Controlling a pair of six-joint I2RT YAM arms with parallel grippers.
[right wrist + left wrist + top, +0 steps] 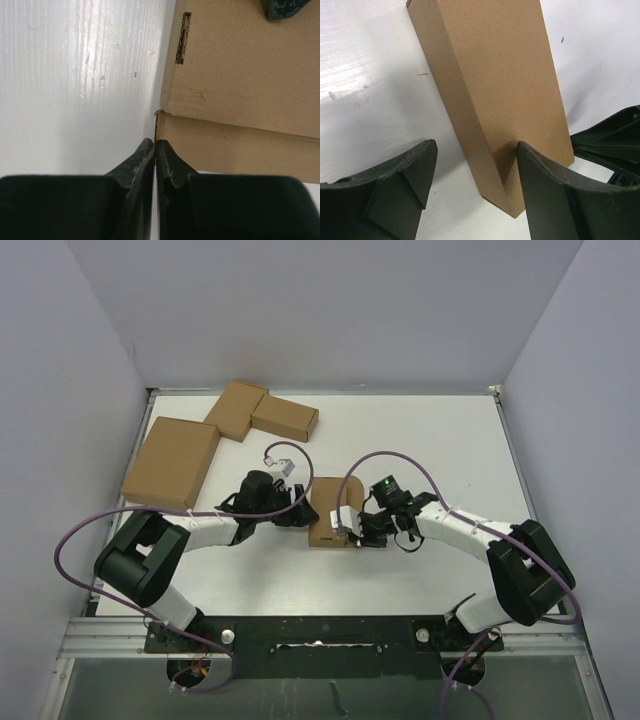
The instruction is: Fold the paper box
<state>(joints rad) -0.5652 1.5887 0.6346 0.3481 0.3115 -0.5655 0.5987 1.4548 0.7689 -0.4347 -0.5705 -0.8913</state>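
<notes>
One plain brown paper box, slim and not yet closed, lies mid-table; we count one flat carton and two small cartons far left. Our left gripper stands wide around its end. Our right gripper is pinched together.

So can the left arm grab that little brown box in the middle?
Probably yes. The left gripper is open, and the end of the paper box already sits between its fingers with nothing in the way. The right gripper is shut at the box's other side, out of that gap.
</notes>
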